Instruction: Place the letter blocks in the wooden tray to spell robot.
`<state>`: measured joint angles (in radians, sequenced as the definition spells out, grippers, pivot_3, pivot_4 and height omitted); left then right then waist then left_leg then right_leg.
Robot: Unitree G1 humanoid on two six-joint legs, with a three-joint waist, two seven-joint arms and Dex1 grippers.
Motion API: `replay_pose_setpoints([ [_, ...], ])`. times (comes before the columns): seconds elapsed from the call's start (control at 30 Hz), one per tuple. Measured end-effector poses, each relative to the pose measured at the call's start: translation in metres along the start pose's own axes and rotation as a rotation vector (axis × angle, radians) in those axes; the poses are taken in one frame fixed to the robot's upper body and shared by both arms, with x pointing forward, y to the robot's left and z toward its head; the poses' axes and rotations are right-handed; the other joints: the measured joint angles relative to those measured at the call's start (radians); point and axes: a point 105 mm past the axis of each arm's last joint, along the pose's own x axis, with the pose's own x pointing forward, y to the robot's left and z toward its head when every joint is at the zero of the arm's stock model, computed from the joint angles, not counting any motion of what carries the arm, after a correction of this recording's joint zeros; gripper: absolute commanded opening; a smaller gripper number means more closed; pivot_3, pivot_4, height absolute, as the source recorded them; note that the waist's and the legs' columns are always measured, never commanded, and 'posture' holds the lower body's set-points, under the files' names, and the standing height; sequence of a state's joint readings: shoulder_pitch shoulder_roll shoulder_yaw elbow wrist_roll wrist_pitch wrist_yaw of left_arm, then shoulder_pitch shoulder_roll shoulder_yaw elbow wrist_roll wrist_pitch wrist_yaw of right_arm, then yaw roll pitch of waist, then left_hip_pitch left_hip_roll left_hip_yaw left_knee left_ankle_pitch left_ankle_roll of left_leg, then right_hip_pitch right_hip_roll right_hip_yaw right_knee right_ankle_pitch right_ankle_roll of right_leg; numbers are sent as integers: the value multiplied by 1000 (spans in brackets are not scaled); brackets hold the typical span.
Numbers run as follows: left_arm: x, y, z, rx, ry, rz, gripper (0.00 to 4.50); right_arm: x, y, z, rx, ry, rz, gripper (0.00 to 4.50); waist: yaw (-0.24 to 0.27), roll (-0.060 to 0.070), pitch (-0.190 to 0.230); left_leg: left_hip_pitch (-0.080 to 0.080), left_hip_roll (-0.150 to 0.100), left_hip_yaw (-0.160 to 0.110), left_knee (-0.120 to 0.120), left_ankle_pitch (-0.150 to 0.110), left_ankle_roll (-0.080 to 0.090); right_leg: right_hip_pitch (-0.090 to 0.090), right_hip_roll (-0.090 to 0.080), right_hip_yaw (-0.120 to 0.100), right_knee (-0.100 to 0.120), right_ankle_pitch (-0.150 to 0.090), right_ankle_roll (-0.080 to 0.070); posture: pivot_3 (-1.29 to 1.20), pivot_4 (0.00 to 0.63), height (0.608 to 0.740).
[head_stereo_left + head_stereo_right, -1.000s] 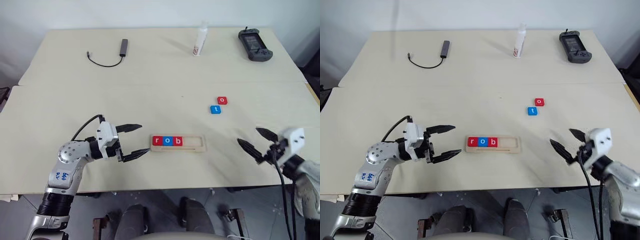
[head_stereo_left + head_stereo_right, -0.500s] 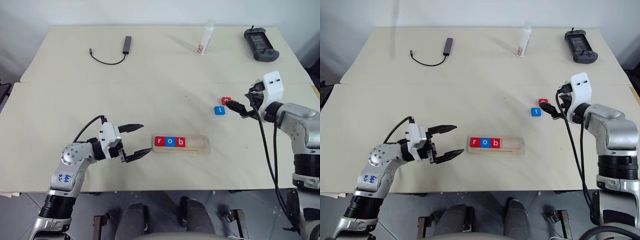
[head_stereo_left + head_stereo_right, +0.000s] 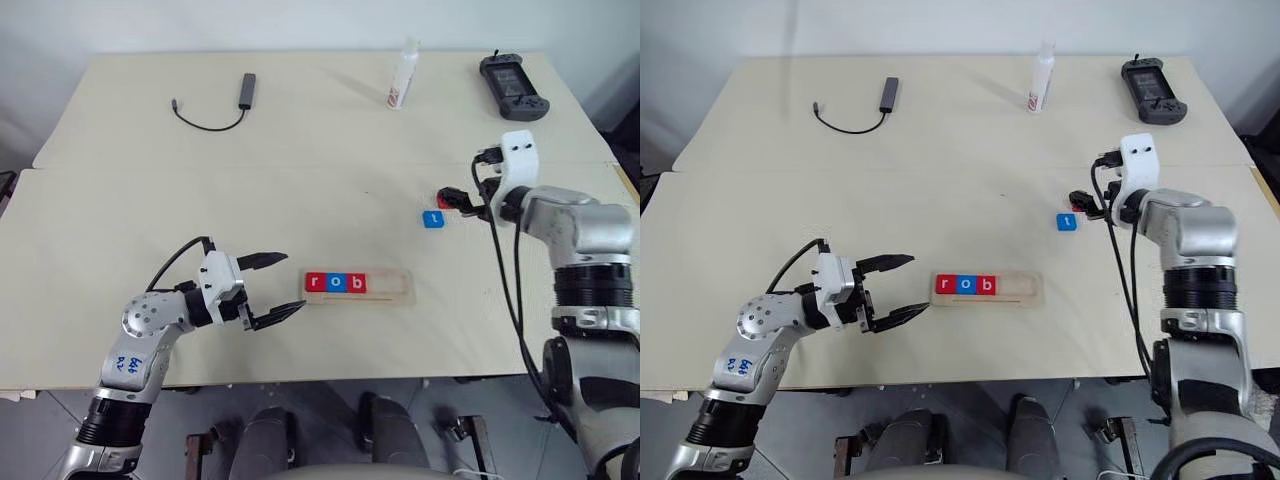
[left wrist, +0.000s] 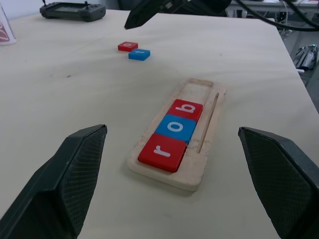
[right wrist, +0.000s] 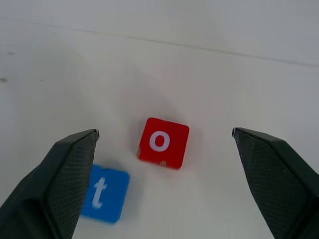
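Observation:
The wooden tray [image 3: 395,288] lies near the table's front edge. In its left part sit three letter blocks: red r [image 3: 316,283], blue o [image 3: 337,283] and red b [image 3: 357,283]. My left gripper [image 3: 292,282] is held open just left of the tray, empty, pointing at it. Farther back and to the right lie a blue t block [image 3: 432,218] and a red o block [image 5: 163,142]. My right gripper [image 5: 164,131] hangs open over the red o, which sits between its fingers, not gripped. In the head views that gripper partly hides the red o.
At the far side of the table are a black cable with a small hub [image 3: 245,92], a white bottle [image 3: 403,75] and a black handheld controller [image 3: 512,86]. A seam [image 3: 200,168] runs across the tabletop.
My right arm has swung from the table's near right edge forward to the red o block, its gripper staying open. The left gripper has stayed put by the tray.

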<state>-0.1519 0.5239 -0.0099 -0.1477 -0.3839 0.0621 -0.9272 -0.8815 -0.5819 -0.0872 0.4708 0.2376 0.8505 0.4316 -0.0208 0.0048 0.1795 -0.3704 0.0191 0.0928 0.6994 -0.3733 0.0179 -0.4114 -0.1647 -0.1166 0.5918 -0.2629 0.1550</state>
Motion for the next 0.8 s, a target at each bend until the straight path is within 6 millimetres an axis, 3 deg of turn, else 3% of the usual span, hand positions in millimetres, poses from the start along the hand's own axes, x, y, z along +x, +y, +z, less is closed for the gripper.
replay_pose_setpoints([
  [0.17, 0, 1, 1, 5, 2, 10, 4500, 20, -5, -10, 3, 46, -54, 4491, -12, 0, 0, 0, 0, 0, -1, 0, 0, 0, 0, 0, 0, 0, 0, 0, 150, 740],
  [0.2, 0, 1, 1, 8, 1, 10, 4500, 22, -5, -10, -1, 47, -59, 4314, -13, 0, 0, 0, 0, 0, -1, 0, 0, 0, 0, 0, 0, 0, 0, 0, 150, 740],
  [0.27, -1, 0, 2, 14, 1, 17, 4500, 24, -3, -10, 3, 52, -51, 3916, -14, 0, 0, 0, 0, 0, -1, 0, 0, 0, 0, 0, 0, 0, 0, 0, 150, 740],
  [0.5, -3, -2, 2, 14, 3, 23, 4500, 26, 7, -9, -8, 43, -9, 1525, -12, 0, 0, 0, 1, 0, 0, 0, 0, 0, 0, 0, 0, 0, 0, 0, 150, 740],
  [0.7, 2, -2, 5, 19, -10, 4, 4500, 16, 5, -8, -39, 28, -9, 1525, -6, 1, 0, 0, 0, 0, 0, 0, 0, 0, 0, 0, 0, 0, 0, 0, 150, 740],
  [0.8, 10, -2, 9, 32, -36, -24, 4500, -3, 3, 1, -48, -5, -13, 1525, -5, 1, 0, 0, 1, -1, -1, 0, 0, 0, 0, -1, 0, 0, 0, 0, 150, 740],
])
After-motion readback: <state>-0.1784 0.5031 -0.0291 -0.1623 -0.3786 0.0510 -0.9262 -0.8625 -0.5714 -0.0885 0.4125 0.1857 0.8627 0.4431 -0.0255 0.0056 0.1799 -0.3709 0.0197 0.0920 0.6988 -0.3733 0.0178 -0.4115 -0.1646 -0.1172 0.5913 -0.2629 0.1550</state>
